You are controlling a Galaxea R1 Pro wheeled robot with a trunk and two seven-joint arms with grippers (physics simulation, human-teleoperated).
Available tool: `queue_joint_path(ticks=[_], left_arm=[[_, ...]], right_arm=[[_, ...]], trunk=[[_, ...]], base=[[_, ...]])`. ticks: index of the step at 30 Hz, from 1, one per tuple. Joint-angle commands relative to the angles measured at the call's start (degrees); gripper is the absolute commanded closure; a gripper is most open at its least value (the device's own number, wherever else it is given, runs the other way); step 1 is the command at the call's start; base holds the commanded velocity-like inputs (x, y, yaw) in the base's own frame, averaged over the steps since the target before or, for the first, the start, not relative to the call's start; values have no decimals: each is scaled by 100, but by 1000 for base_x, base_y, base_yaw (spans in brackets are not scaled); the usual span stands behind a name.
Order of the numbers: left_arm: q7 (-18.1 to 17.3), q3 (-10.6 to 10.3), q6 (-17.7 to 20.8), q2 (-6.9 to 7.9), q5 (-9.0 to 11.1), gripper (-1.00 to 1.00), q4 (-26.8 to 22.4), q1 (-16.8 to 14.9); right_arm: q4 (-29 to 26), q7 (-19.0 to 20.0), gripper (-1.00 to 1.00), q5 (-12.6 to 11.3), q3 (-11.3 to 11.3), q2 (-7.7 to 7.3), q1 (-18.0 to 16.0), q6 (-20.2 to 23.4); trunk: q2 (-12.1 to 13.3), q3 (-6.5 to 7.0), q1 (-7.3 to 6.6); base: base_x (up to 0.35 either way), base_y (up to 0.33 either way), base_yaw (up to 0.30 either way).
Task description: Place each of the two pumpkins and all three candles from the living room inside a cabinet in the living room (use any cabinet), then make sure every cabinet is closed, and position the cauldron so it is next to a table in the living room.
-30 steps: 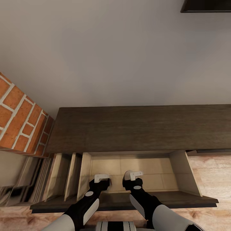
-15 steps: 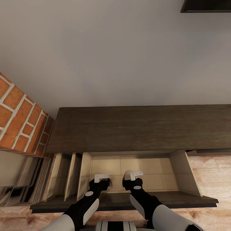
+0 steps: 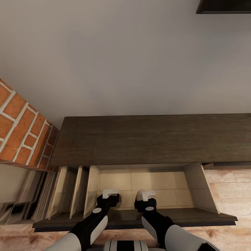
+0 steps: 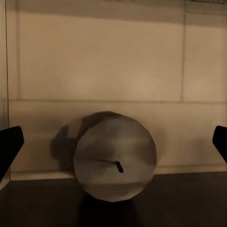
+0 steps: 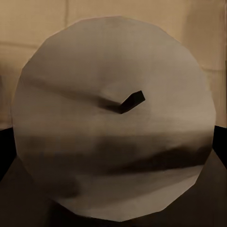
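Dark-brown wood frames the cabinet (image 3: 139, 139), whose drawer is pulled out. Our left hand (image 4: 113, 142) hangs wide open above one candle (image 4: 115, 156) lying inside. Our right hand (image 3: 146, 195) grips a second candle (image 5: 113, 123) over the drawer; dropped sideways, we judge it could roll into the first.

The cabinet (image 3: 139, 139) top is dark, matt wood with fine grain; its open drawer (image 3: 146, 186) is lined in pale, smooth panels. At left, rough red brick (image 3: 21, 129). Both candles (image 4: 115, 156) (image 5: 113, 123) look waxy, matt tan. The floor (image 3: 230, 188) is light wood.
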Motion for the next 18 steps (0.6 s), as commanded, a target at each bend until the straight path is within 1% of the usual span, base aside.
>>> queue_joint_path(ticks=[1,3,6,11,18], left_arm=[[0,0,1,0,0,-100,-1,0],[0,0,4,2,0,-100,-3,0],[0,0,4,3,0,-100,-4,0],[0,0,6,3,0,-100,-2,0],[0,0,6,2,0,-100,-4,0]], right_arm=[[0,1,100,-8,-3,1,1,-115],[1,2,100,30,-1,3,1,-312],[-3,2,100,113,1,7,4,-391],[-9,3,100,160,3,13,4,-417],[-60,3,100,166,22,13,2,-421]], trunk=[[0,0,0],[0,0,0],[0,-7,0],[0,-45,0],[0,-107,0]], base=[[0,0,0],[0,0,0],[0,0,0],[0,0,0],[0,0,0]])
